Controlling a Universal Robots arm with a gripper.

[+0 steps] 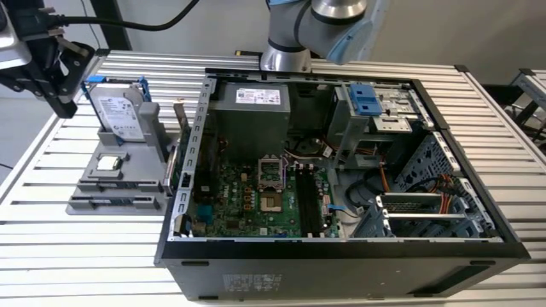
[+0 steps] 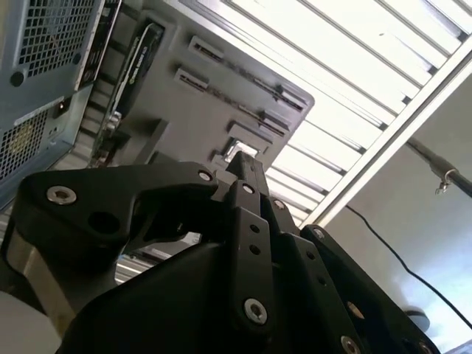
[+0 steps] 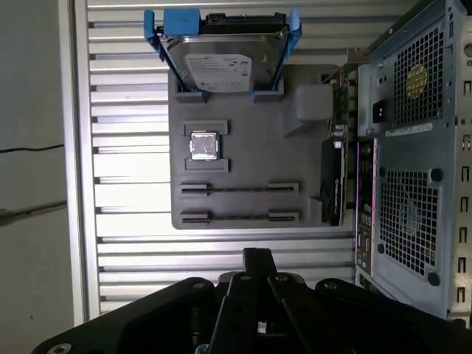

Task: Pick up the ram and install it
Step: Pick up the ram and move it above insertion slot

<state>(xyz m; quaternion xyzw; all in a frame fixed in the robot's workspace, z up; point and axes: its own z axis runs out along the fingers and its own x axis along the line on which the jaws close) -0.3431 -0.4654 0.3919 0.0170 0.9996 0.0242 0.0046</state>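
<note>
Beside the computer case [image 1: 341, 272], the claw [image 3: 257, 259] hangs closed, pointing down.

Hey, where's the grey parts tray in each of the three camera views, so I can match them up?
Exterior view: the grey parts tray lies at the exterior view's left, beside the computer case.
Second wrist view: it lies beside the case's vented wall.
First wrist view: it lies beside that same wall.
Shared landmark: the computer case.
</note>
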